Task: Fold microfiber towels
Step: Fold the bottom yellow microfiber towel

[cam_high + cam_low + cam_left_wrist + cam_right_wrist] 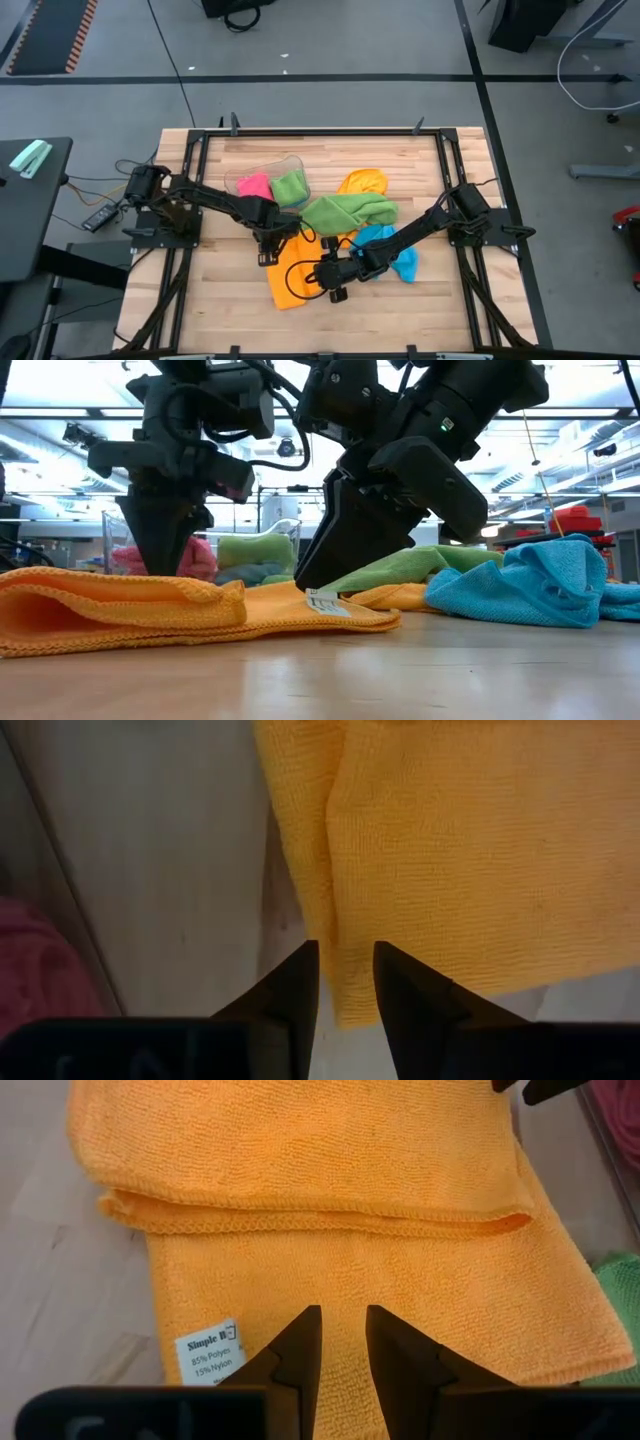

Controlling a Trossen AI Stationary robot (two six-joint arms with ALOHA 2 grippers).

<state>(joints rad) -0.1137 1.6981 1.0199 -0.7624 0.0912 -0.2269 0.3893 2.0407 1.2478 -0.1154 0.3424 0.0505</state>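
An orange towel [290, 280] [120, 610] lies on the wooden table, with one part folded over the rest; the folded layer's hem [320, 1223] runs across it. My left gripper [268, 240] [345, 970] points straight down over the towel's far corner [345, 1005]. Its fingers stand a little apart, and I cannot tell whether they touch the cloth. My right gripper [335, 270] [343, 1335] comes in slanting from the table's right and is part open over the towel's uncovered layer beside the white label [205, 1350]. My right gripper holds nothing; its two parted fingers are over the orange towel's uncovered layer [343, 1295], close to the edge that bears the label. The fingers slant down from the table's right, and they hide the cloth just under their tips. The towel lies flat on the table, slack.
A clear tub [268, 165] at the back holds a pink towel [253, 185] and a green one [290, 187]. Another green towel [350, 210], a second orange one [362, 182] and a blue one [395, 255] lie right of centre. Bare wood [400, 320] lies toward the near edge.
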